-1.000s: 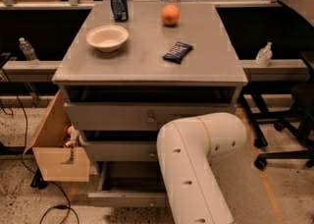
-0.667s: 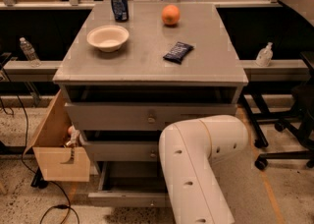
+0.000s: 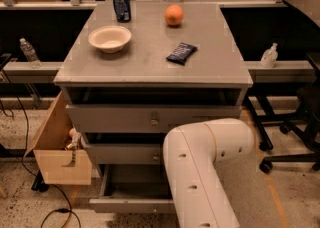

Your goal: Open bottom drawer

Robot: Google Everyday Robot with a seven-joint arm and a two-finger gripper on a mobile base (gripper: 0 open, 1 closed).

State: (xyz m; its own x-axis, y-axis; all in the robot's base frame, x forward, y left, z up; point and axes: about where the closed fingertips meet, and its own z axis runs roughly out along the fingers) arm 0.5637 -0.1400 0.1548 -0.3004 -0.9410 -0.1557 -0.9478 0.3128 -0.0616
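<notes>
A grey wooden cabinet (image 3: 150, 67) with three drawers stands ahead. The bottom drawer (image 3: 131, 204) has the narrowest front and is pulled out toward me, its inside (image 3: 132, 182) showing dark. Its knob shows just left of my white arm (image 3: 200, 172). The arm bends in front of the drawers and runs down out of the lower edge. My gripper is out of view. The top drawer (image 3: 150, 118) and middle drawer (image 3: 125, 153) sit slightly out, each with a small knob.
On the cabinet top are a white bowl (image 3: 110, 38), a blue can (image 3: 121, 4), an orange (image 3: 174, 15) and a dark snack packet (image 3: 181, 53). A cardboard box (image 3: 57, 152) stands at the left. Bottles rest on side ledges. An office chair base (image 3: 290, 142) is at the right.
</notes>
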